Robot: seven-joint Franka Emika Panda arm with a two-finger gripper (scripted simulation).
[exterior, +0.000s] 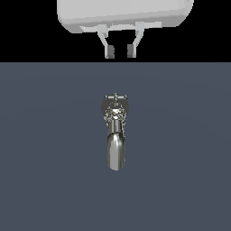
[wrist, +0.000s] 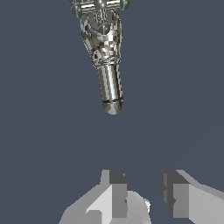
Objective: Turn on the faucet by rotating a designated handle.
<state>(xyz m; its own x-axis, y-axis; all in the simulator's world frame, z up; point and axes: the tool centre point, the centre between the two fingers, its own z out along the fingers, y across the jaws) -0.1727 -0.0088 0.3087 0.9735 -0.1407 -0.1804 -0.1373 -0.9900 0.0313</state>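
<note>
The chrome faucet [exterior: 115, 131] stands in the middle of the grey floor, its knobbly body behind and its long smooth spout [exterior: 116, 153] pointing toward the camera. The thin cross-bar handle [exterior: 116, 97] with knobbed ends tops the body. My white gripper [exterior: 119, 52] hangs well above and behind the faucet, open and empty, clear of the handle. In the wrist view the faucet [wrist: 105, 48] lies ahead of my gripper [wrist: 142, 192], the handle [wrist: 100, 6] at the picture's edge, partly cut off.
A flat grey floor [exterior: 45, 158] surrounds the faucet. Black background lies beyond its far edge.
</note>
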